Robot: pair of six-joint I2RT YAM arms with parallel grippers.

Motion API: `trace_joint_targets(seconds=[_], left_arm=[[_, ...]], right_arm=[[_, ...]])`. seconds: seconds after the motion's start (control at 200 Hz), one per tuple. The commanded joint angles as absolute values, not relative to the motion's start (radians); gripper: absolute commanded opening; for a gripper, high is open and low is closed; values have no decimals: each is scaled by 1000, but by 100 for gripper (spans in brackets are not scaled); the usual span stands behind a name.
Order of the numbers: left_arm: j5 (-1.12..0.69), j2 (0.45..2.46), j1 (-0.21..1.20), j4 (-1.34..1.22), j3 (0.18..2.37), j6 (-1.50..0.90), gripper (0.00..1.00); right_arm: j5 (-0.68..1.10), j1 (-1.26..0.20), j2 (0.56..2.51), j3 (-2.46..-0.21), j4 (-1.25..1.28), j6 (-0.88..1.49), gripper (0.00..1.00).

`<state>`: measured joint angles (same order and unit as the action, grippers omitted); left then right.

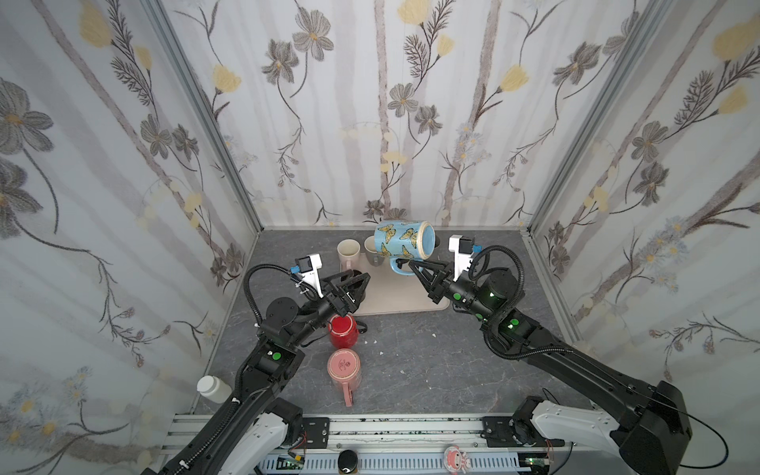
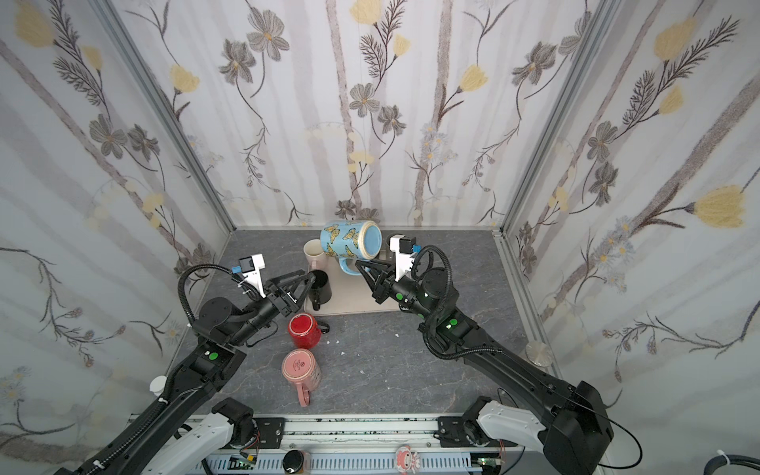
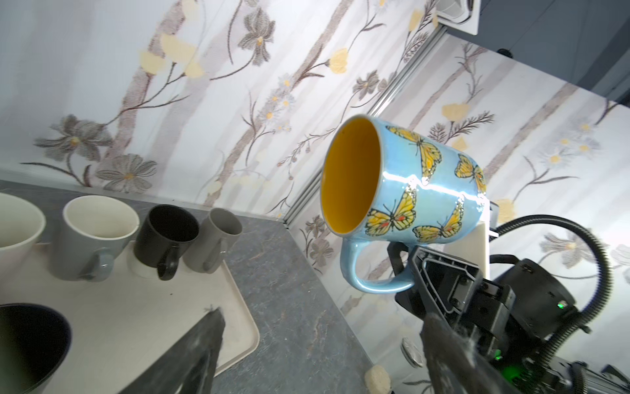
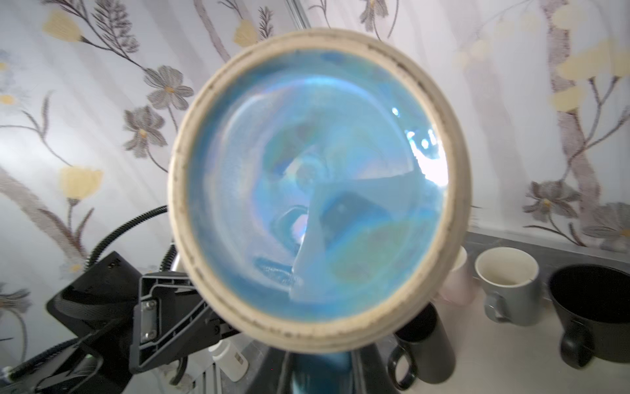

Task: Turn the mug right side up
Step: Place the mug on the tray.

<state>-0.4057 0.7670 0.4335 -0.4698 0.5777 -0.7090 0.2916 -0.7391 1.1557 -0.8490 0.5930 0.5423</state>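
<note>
Tools first: right tool (image 1: 412,266) pinched nearly shut on the handle of the blue mug (image 1: 405,240); left tool (image 2: 310,275) spread wide, nothing between its fingers (image 3: 204,344), hanging over the near left corner of the tray (image 1: 395,296), just beside a black mug (image 2: 323,283).

Nearest on the tabletop (image 1: 432,370): pink mug (image 1: 343,368), bottom up, handle pointing at the near edge. Off to the left by the wall, a white bottle (image 1: 213,388). Just behind the pink mug and apart from it: red mug (image 1: 342,331), also bottom up, partly under the left arm.

Farther back: beige tray, flat on the tabletop. Black mug mouth up at its near left corner. Along its far edge, a cream mug (image 1: 348,251) and a grey mug (image 1: 372,253), both mouth up. Further along that row in the left wrist view, a small dark mug (image 3: 167,235) and a small grey mug (image 3: 218,238), upright too.

Farthest: blue mug held in the air, clear of the tray, over its far edge and close to the back wall. Lying sideways, handle down, mouth toward the left arm, yellow inside showing in the left wrist view (image 3: 409,184), base filling the right wrist view (image 4: 317,184). Not yet right side up.
</note>
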Motion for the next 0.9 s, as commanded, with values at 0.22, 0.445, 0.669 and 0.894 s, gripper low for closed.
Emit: trace_joint_targets(seconds=[0.22,0.445,0.669,0.894], left_arm=[[-573,823,433,-787,598,-818,71],[-606,841,432,-860,600,-864,60],[-612,838,432,-865,617,-871,45],[-597,840,433,-832,628,-866,17]], right_arm=[[571,-750,1277,-865,1160,796,0],[619,-784,1325,-909,1176,816,0],[604,-801,1362,-916,1172,819,0],[587,-809,1374,-908,1162,828,0]])
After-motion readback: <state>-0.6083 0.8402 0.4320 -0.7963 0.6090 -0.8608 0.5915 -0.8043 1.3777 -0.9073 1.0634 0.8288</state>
